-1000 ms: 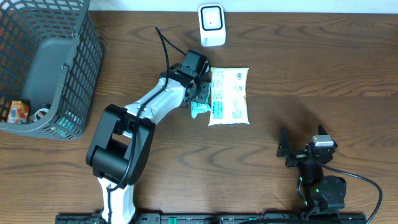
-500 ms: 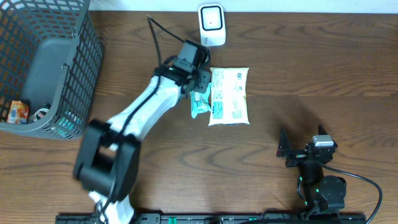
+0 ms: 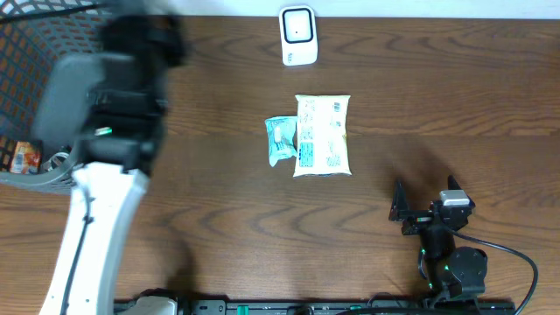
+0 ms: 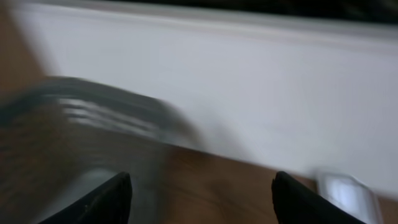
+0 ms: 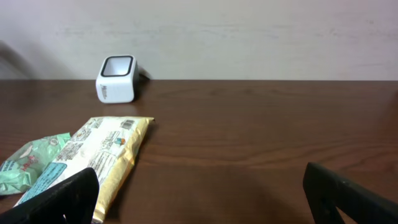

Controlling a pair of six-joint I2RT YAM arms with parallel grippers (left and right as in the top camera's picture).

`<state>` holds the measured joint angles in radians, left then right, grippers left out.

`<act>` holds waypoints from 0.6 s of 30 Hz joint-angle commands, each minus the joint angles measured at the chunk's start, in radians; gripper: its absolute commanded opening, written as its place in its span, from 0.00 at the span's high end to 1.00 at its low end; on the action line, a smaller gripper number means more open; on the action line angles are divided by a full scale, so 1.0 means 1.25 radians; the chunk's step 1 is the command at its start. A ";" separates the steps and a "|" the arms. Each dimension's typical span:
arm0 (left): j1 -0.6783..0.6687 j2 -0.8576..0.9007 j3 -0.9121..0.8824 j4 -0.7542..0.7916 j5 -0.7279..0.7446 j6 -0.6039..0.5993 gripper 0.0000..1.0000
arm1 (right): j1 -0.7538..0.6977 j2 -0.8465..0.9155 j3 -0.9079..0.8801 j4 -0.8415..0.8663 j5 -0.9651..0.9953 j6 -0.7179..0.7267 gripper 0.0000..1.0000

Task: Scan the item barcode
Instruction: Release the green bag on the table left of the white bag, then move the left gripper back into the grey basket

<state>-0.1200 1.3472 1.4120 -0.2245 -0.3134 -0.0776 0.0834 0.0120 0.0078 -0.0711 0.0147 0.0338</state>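
Packets lie touching at the middle of the table point(image 3: 455, 87): yellow packet point(image 3: 323, 136) and smaller green pouch point(image 3: 280, 140), short of the scanner point(image 3: 297, 35) at the far edge. Left gripper point(image 4: 200, 183), blurred beside the basket point(image 3: 26, 52), has its fingers spread and empty. Right gripper point(image 5: 199, 177) gapes wide near the front edge.

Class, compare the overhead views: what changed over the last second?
The left arm swung away from the green packet toward the basket, its fingers apart and empty. The green packet lies beside the yellow packet. Scanner, yellow packet and right arm stayed put.
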 commanded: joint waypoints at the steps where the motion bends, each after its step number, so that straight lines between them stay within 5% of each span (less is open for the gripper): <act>1: 0.133 -0.009 0.039 -0.007 -0.049 0.005 0.29 | -0.003 -0.005 -0.002 -0.003 0.001 0.008 0.01; 9: 0.416 0.104 0.153 -0.154 0.117 -0.059 0.29 | -0.003 -0.005 -0.002 -0.003 0.001 0.008 0.01; 18: 0.528 0.256 0.153 -0.252 0.205 -0.096 0.25 | -0.003 -0.005 -0.002 -0.003 0.001 0.008 0.01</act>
<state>0.5175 1.6196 1.5929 -0.5125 -0.1551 -0.1703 0.0834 0.0120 0.0078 -0.0715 0.0147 0.0338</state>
